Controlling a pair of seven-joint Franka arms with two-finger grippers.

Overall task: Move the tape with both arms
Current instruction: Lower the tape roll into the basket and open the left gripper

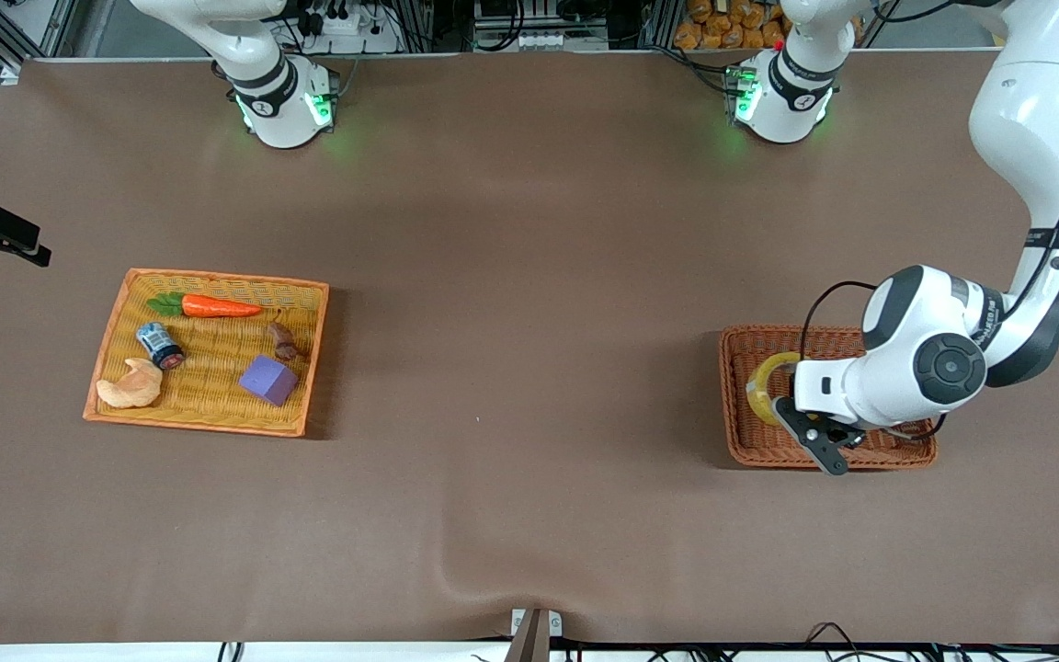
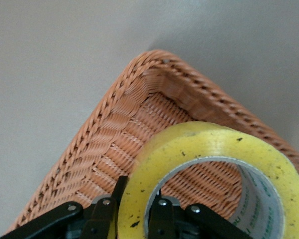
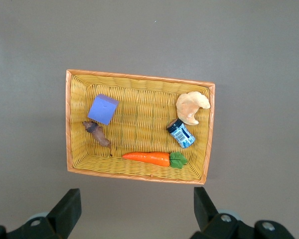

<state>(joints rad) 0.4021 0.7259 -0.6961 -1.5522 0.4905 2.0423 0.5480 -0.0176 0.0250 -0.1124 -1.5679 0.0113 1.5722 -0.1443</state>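
Tape (image 2: 209, 154) flat, rim clenched in left end effector (image 2: 134, 209), over brown basket (image 2: 114, 119).

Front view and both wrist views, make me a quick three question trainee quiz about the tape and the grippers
1. True or false: the left gripper is shut on the tape.
2. The tape is over which basket? A. the brown basket B. the yellow basket
3. Fill in: the right gripper, hanging over the table near the yellow basket, is ____.

Key: 1 true; 2 A; 3 open.
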